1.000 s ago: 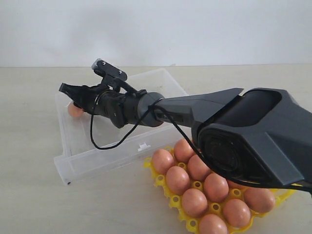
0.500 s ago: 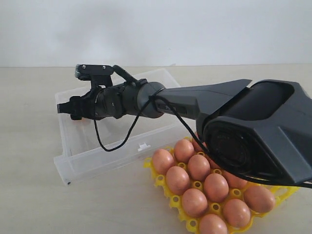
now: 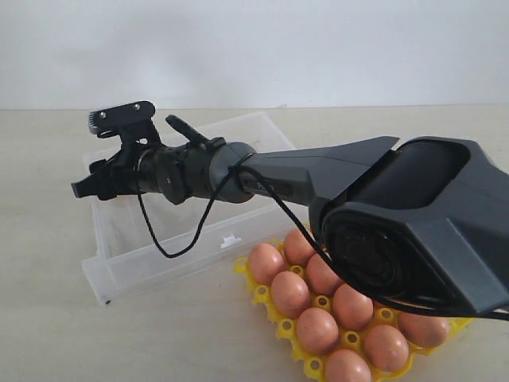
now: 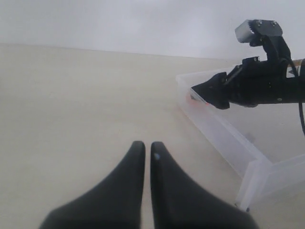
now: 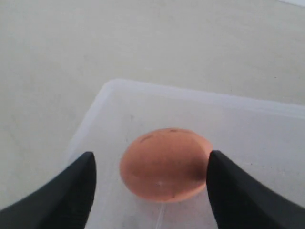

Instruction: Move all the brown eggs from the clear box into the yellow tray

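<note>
The right gripper [image 5: 149, 164] has been swung to the far left corner of the clear box [image 3: 159, 255] and its jaws spread wide, so the brown egg [image 5: 167, 157] lying there is now straddled, not gripped. The other eggs [image 3: 318, 274] are seated in the yellow tray [image 3: 260, 294]; a last pick is judged near

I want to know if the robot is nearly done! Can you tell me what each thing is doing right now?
Brown egg: lying in a corner of the box, not lifted.
Right end effector: open, either side of that egg.
Left end effector: shut, holding nothing.
Clear box: lidless, one egg seen inside.
Yellow tray: cups in view mostly filled with tray eggs.
</note>
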